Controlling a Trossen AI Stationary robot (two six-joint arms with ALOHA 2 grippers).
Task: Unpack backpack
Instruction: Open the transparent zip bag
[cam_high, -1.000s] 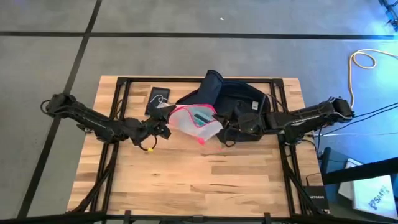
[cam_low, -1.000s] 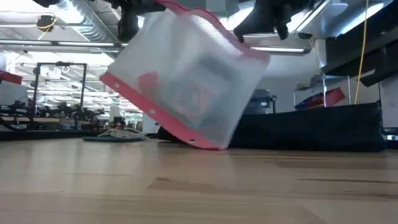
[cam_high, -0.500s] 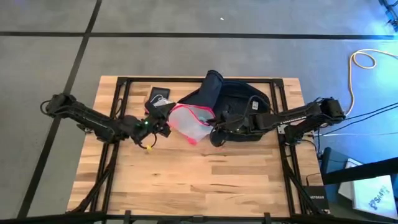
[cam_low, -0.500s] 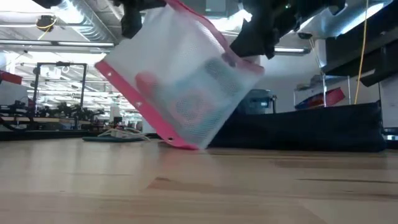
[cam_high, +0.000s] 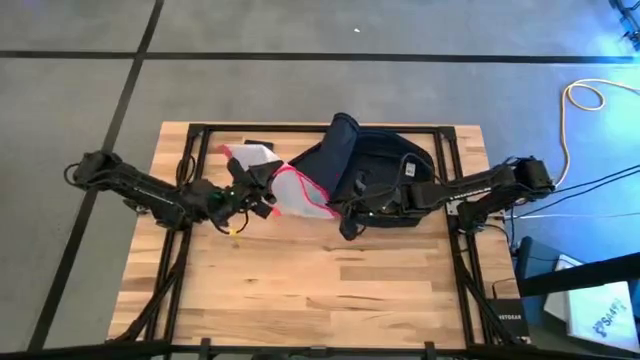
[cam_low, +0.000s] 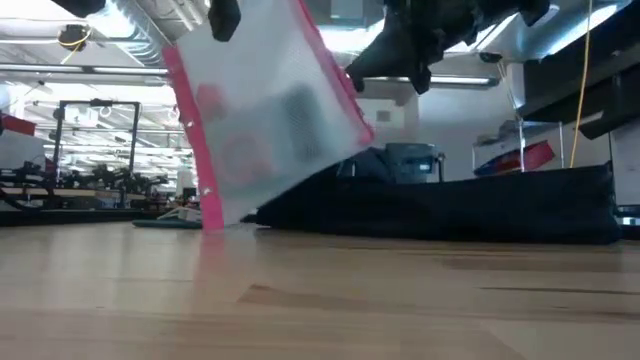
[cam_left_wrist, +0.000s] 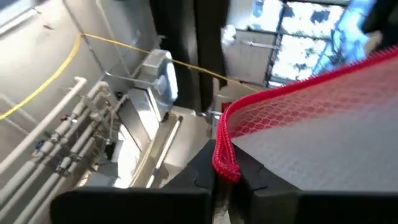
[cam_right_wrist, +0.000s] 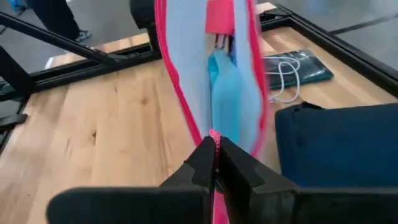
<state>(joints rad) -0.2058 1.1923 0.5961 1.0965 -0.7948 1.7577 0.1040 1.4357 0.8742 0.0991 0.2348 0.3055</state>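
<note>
Currently the backpack (cam_high: 375, 170) lies flat at the back-centre of the bench (cam_high: 320, 290), flap lifted toward the left; soft navy fabric, it will sag and fold under any pull, so a seam, strap or the zip edge is the best hold, not the slack panel. Probably light now, though its interior is hidden.

Clear red-edged pouch (cam_high: 295, 192) is held off the bench just left of the backpack's mouth. Left gripper (cam_high: 262, 190) is pinching one red corner, right gripper (cam_high: 345, 205) is pinching the opposite red edge. The pouch is thin, floppy and slippery-looking; the bound edge is the only firm hold.

Inside the pouch: something pale blue and a red piece (cam_right_wrist: 219, 18), hard to identify. Behind it lies a dark flat device with a white cable (cam_right_wrist: 292, 68).
</note>
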